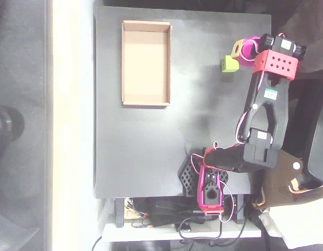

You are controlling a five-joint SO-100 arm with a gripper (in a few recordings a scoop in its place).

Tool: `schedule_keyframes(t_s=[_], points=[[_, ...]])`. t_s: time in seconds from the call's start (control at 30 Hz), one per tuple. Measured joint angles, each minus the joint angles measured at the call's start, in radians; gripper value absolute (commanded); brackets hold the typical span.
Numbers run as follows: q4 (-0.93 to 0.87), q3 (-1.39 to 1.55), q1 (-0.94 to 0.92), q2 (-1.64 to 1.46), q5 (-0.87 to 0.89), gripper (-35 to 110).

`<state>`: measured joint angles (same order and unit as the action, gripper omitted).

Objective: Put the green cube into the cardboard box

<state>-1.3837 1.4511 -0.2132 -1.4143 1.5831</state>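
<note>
The green cube (pixel 229 64) lies on the black table (pixel 203 120) near its upper right edge in the overhead view. My magenta gripper (pixel 240 52) with its yellow patch hovers just up and right of the cube, very close to it or touching its corner. The cube is not between the fingers. From above, the gap between the jaws is unclear. The cardboard box (pixel 146 99), a shallow tan tray with nothing in it, sits at the upper left of the table, well to the left of the cube.
The arm's red wrist block (pixel 276 63) and black links run down the table's right side to the base (pixel 211 183) at the bottom edge. Cables and electronics (pixel 166 214) lie below the table. A pale strip (pixel 72 125) borders the table's left edge.
</note>
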Motion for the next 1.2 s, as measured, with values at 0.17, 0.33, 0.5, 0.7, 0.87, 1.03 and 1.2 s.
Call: schedule_keyframes(t_s=[0.17, 0.33, 0.5, 0.7, 0.87, 1.03, 1.2], points=[[0.000, -0.002, -0.002, 0.055, 0.000, 39], [0.000, -0.002, 0.000, 0.061, 0.000, 39], [0.091, -0.002, 0.043, 0.078, 0.000, 39], [0.181, -0.003, 0.044, 0.126, 0.000, 39], [0.189, -0.003, 0.058, 0.166, 0.000, 39], [0.189, -0.002, 0.061, 0.204, 0.000, 39], [0.189, -0.003, 0.087, 0.235, 0.000, 38]])
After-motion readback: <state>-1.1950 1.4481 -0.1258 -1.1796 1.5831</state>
